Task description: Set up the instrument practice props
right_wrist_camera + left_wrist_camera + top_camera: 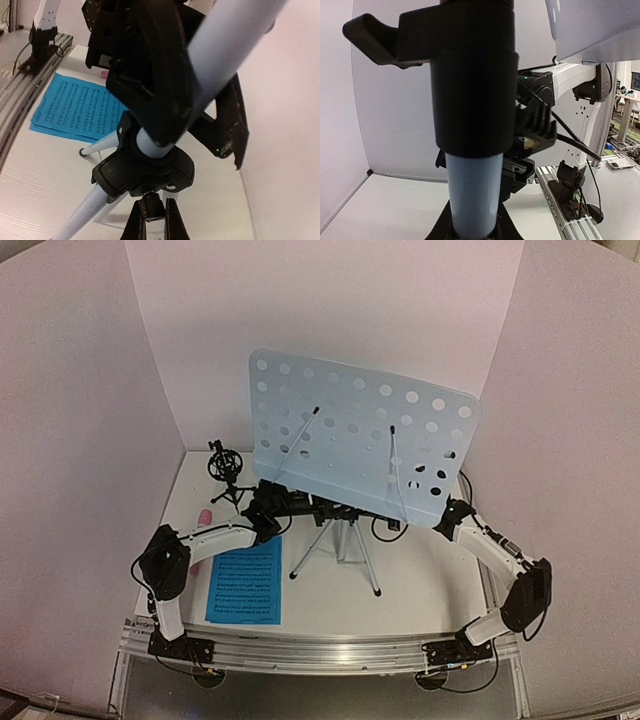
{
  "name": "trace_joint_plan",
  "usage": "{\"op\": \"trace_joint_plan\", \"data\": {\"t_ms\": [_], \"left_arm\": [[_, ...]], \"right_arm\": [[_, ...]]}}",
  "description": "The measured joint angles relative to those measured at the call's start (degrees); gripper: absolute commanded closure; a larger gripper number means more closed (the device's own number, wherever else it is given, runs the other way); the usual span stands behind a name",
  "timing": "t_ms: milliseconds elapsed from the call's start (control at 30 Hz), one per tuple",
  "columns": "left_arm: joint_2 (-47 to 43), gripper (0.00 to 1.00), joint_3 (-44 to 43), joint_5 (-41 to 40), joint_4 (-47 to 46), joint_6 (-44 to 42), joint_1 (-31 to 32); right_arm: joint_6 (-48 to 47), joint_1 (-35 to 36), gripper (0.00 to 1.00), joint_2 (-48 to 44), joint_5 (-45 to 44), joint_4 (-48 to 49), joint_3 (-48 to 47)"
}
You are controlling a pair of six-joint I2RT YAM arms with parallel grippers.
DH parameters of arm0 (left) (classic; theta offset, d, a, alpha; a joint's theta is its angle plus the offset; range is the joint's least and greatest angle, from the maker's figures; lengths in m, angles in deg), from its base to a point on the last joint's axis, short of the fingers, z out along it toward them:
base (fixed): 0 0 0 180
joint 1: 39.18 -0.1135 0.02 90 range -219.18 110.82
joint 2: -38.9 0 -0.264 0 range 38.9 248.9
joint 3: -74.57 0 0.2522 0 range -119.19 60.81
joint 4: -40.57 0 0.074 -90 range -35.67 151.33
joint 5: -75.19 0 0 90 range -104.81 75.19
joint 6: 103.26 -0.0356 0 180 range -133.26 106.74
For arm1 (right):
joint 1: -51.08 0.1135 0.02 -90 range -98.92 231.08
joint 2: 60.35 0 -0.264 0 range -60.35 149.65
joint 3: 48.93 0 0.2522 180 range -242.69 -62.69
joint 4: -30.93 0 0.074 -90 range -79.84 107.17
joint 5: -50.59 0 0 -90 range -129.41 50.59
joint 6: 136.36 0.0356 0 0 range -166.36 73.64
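The music stand's pale-blue perforated desk (360,435) tilts above its silver tripod (335,550) at mid-table. My left gripper (472,227) is shut on the stand's pale-blue pole (472,192), just under a black collar (470,80). My right gripper (154,222) is shut on a small black knob (152,205) under the tripod's black hub (145,170). In the top view the desk hides the right gripper's tip. Blue sheet music (245,580) lies flat at front left. The pink microphone (203,518) lies beside the left arm. The black mic holder (225,465) stands at back left.
White walls (330,310) enclose the table on three sides. A metal rail (320,645) with both arm bases runs along the near edge. The right arm's cable (570,135) hangs close to the pole.
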Motion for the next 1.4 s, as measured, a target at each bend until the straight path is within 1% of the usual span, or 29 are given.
{"op": "trace_joint_plan", "data": {"t_ms": [167, 467, 633, 800, 900, 1167, 1400], "left_arm": [[0.0, 1.0, -0.06, 0.61, 0.31, -0.31, 0.17], [-0.15, 1.0, -0.07, 1.41, 0.8, -0.98, 0.33], [-0.44, 1.0, -0.07, 1.36, 1.61, -1.34, 0.15], [-0.95, 1.0, -0.06, 2.17, 2.8, -1.75, -0.55], [-1.13, 1.0, -0.04, 2.71, 3.26, -1.86, -0.8], [-1.18, 1.0, -0.04, 2.81, 3.35, -2.08, -0.87], [-1.18, 1.0, -0.04, 2.85, 3.57, -2.24, -0.96]], "right_arm": [[13.93, -0.66, 1.0, 0.67, 3.17, -2.47, -0.99], [34.75, -1.28, 1.0, 1.33, 6.71, -4.13, -1.65], [47.94, -2.02, 1.0, 4.03, 10.74, -6.0, -4.05], [64.0, -2.46, 1.0, 7.69, 15.46, -7.4, -7.08], [72.01, -2.7, 1.0, 9.06, 17.94, -7.02, -7.73], [89.03, -2.75, 1.0, 9.19, 18.47, -6.65, -7.72], [108.27, -2.75, 1.0, 8.6, 18.37, -3.4, -6.03]]}}
